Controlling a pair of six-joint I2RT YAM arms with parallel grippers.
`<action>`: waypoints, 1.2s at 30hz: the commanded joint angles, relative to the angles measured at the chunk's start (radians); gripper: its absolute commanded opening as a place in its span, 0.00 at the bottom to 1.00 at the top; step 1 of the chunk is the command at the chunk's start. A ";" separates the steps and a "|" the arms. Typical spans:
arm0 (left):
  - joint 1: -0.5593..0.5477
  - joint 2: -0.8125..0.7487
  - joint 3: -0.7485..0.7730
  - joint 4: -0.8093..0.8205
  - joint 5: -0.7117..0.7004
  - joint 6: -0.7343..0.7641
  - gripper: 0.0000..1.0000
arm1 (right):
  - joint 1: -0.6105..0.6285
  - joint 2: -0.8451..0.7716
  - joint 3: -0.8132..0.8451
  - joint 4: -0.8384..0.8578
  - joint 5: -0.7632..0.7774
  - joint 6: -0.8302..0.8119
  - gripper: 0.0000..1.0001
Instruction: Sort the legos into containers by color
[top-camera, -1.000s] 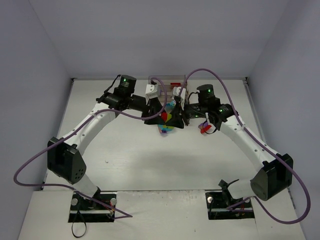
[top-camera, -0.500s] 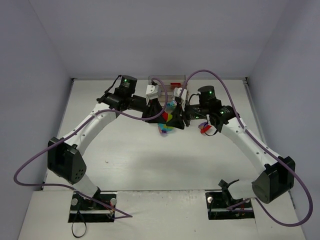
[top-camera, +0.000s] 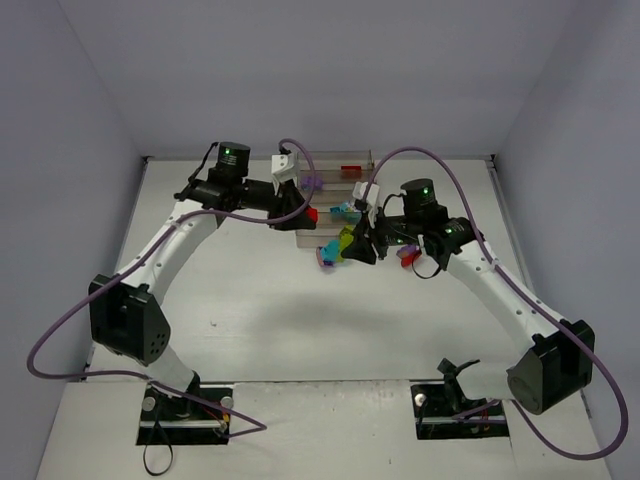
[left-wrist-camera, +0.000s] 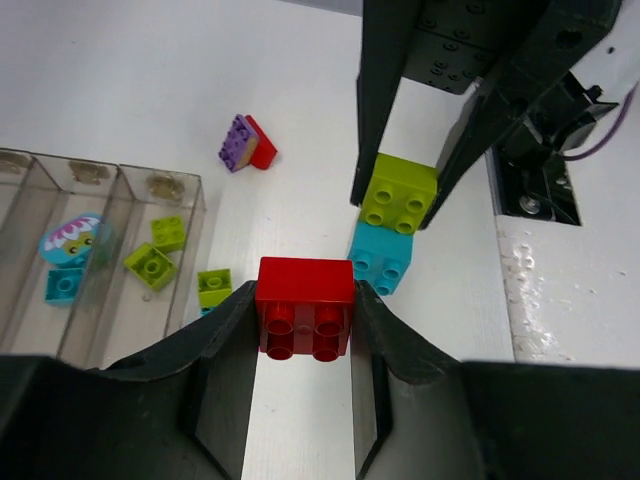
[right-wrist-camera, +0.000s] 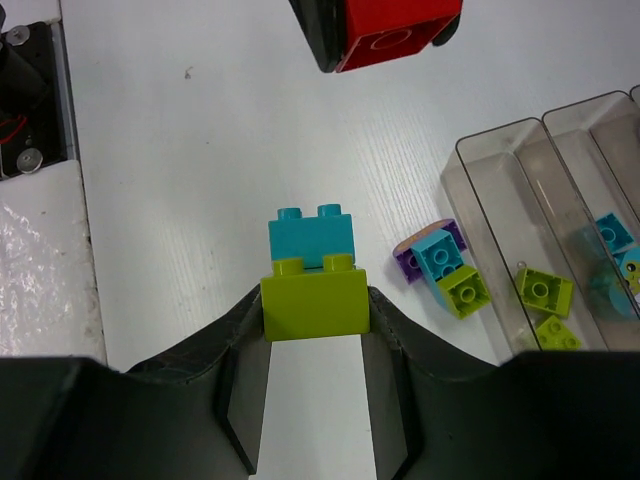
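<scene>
My left gripper (left-wrist-camera: 305, 322) is shut on a red lego (left-wrist-camera: 305, 305) and holds it above the table in front of the rack; it also shows in the top view (top-camera: 311, 214). My right gripper (right-wrist-camera: 315, 312) is shut on a lime lego (right-wrist-camera: 313, 302) with a cyan lego (right-wrist-camera: 310, 235) stuck to it, a short way right of the red one (top-camera: 347, 243). The clear trays (right-wrist-camera: 495, 165) hold a few lime and cyan legos. A purple-cyan-lime stack (right-wrist-camera: 440, 265) lies on the table beside the lowest tray.
A purple and red stack (left-wrist-camera: 248, 144) lies on the table beside the right arm (top-camera: 408, 255). The tiered rack (top-camera: 335, 160) stands at the back middle with a red lego (top-camera: 349, 168) in its top tray. White walls enclose the table.
The two grippers were together on one mixed stack. They have drawn apart: the left moved left and back with the red lego, and the right kept the lime and cyan pair.
</scene>
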 joint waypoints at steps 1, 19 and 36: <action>-0.001 0.010 0.072 0.170 -0.043 -0.047 0.05 | -0.012 -0.041 0.006 0.028 0.050 0.012 0.00; -0.002 0.577 0.469 0.868 -0.996 -0.434 0.05 | -0.035 -0.082 -0.037 0.069 0.130 0.103 0.00; -0.011 0.919 0.780 0.772 -1.076 -0.453 0.09 | -0.060 -0.096 -0.103 0.106 0.130 0.130 0.00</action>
